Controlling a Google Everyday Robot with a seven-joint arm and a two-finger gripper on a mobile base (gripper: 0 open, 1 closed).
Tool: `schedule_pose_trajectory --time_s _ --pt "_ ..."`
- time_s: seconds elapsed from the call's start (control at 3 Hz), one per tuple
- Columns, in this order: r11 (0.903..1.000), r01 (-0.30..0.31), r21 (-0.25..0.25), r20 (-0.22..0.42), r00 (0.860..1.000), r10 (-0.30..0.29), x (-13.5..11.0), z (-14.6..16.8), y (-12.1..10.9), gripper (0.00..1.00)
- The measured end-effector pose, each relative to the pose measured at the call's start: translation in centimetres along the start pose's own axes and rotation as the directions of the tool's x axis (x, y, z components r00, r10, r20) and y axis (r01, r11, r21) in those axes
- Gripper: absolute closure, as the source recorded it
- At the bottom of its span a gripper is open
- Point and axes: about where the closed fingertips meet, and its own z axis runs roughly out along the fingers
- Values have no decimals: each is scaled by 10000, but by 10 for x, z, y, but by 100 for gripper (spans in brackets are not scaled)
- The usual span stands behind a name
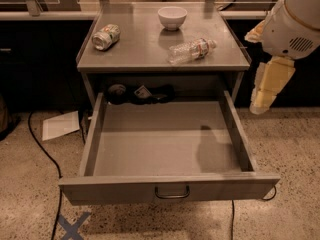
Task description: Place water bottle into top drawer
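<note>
The water bottle [191, 50], clear with a white-and-red label, lies on its side on the right part of the grey cabinet top [135, 49]. The top drawer [120, 190] is pulled fully out and nothing lies on its floor; its loop handle [172, 192] is at the centre of the front panel. My gripper [266, 89], cream-coloured under a white arm, hangs at the right of the cabinet, beside the drawer's right wall and below and to the right of the bottle. It holds nothing that I can see.
A dented green-and-white soda can [105, 36] lies at the top's left and a white bowl [172, 17] stands at its back. Dark items [140, 93] sit behind the drawer. A paper sheet [61, 125], a cable [42, 151] and a blue tape cross [74, 226] are on the floor.
</note>
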Motion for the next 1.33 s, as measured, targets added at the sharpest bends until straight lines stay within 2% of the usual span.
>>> schedule_pose_trajectory --time_s 0.33,0.67,1.0,1.33 --pt "9996 245 100 76 9997 -246 -5 5 -9 0" --pt "9966 653 494 288 9974 -668 -17 12 -40 0" --pt "9912 954 922 490 9938 -1002 -28 20 -83 0" --pt "9878 1150 1047 752 9895 -1232 -41 34 -123 0"
